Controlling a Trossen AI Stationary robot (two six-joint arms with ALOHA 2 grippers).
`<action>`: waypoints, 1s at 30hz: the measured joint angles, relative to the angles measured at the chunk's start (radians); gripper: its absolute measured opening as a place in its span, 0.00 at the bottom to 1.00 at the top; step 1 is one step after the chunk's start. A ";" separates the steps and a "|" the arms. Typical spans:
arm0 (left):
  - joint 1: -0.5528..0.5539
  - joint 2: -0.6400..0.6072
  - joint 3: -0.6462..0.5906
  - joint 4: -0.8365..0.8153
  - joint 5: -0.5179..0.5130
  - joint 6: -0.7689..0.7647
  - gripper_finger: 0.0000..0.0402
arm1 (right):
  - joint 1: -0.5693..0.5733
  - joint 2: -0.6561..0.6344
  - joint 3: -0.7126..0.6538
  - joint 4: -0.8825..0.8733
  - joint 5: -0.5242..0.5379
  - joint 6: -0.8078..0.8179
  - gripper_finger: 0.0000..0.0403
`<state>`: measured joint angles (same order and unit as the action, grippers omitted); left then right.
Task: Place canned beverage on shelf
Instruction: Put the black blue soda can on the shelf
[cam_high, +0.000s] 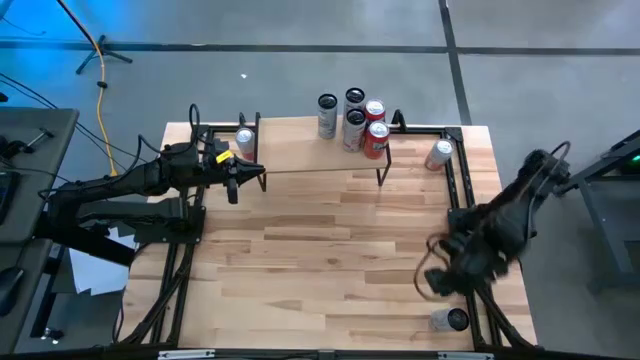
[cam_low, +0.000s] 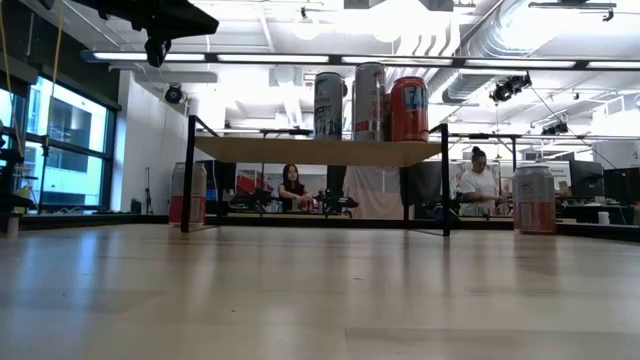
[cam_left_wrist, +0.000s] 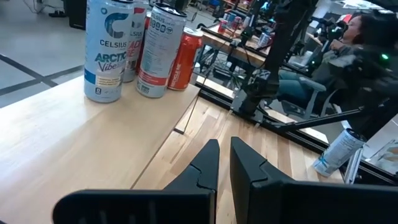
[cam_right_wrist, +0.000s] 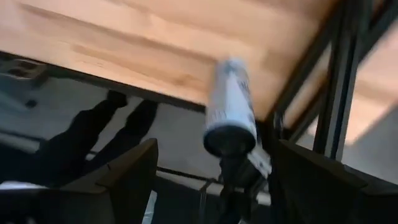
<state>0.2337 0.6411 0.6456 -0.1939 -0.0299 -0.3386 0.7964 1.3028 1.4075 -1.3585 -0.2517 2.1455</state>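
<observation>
Wide apart stand the fingers of my right claw (cam_right_wrist: 211, 180), hovering at the desk's (cam_high: 330, 250) near right corner above a silver can (cam_right_wrist: 230, 106) standing upright, nothing gripped. Left claw (cam_high: 258, 178) is pinched shut and empty over the shelf's (cam_high: 300, 150) left part. Five cans (cam_high: 353, 122) stand upright at the shelf's right end. One more can (cam_high: 438, 154) rests on the desk just right of the shelf.
</observation>
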 joint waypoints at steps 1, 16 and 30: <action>0.000 0.000 0.000 -0.003 0.000 0.000 0.00 | 0.026 0.019 0.000 0.025 -0.013 0.053 0.77; 0.000 0.000 0.000 -0.025 0.031 0.035 0.00 | 0.118 0.226 0.000 0.122 -0.103 0.132 0.77; 0.000 0.000 0.000 -0.027 0.031 0.035 0.00 | 0.127 0.257 -0.009 0.051 -0.102 0.143 0.77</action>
<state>0.2340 0.6411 0.6456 -0.2206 0.0006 -0.3031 0.9237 1.5593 1.3983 -1.3071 -0.3542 2.2881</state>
